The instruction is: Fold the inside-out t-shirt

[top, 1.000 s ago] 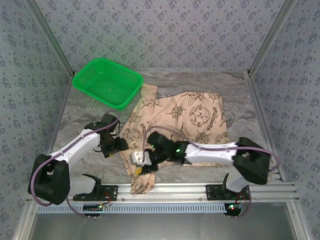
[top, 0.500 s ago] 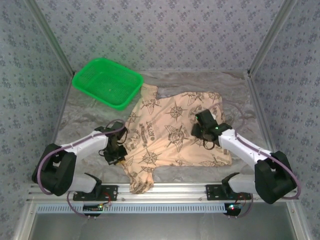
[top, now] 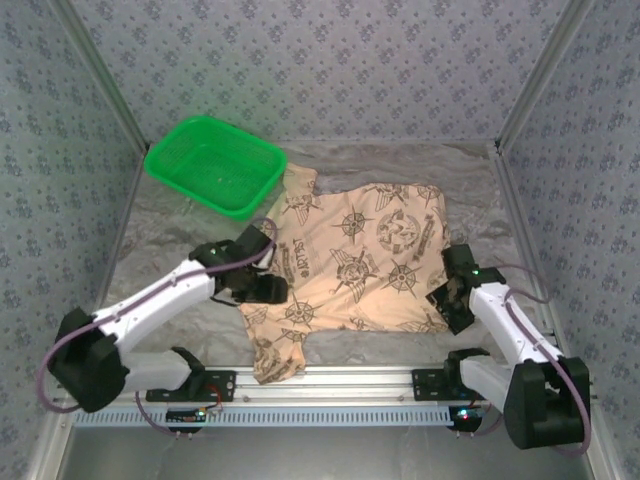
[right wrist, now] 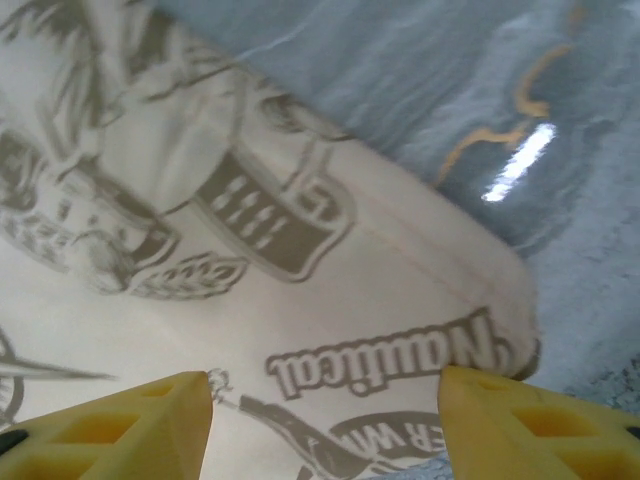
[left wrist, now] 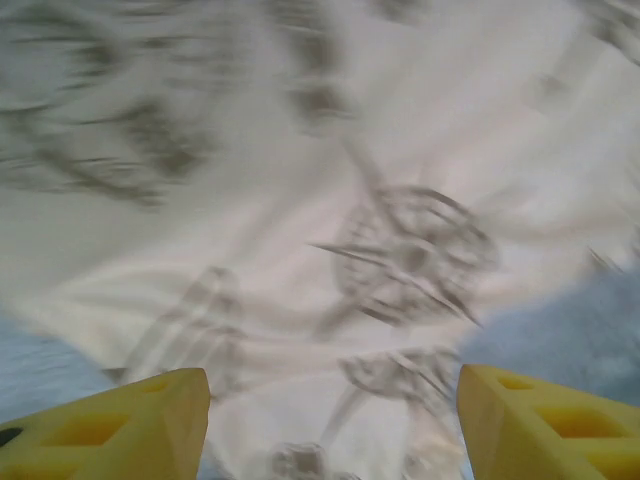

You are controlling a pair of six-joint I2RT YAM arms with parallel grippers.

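Both arms have shifted in the last half-second. The right gripper [top: 447, 300] has pulled back from the middle of the inside-out t-shirt [top: 350, 260] to its near right corner. The left gripper [top: 268, 290] has pushed further in over the left edge.

I see the shirt spread nearly flat in the middle of the table [top: 160, 230], print side up. One sleeve points toward the green basket [top: 215, 170] at the far left, and a crumpled sleeve trails to the aluminium rail [top: 330, 372] at the near edge.

The table surface is grey and marbled, wrinkled like a loose sheet. My right wrist camera shows gold veins and a bright glare on the table [right wrist: 520, 150], beside the shirt corner [right wrist: 300, 300].

Patterned blue-grey walls [top: 330, 60] close the cell on three sides, with metal posts [top: 100, 75] slanting up at the corners.

On the left wrist view the left gripper [left wrist: 335, 420] stands spread wide over blurred printed cloth [left wrist: 330, 200], gripping nothing. The right gripper [right wrist: 325, 410] is likewise parted above the print, with nothing between its fingers. I cannot tell whether the right one touches the cloth.
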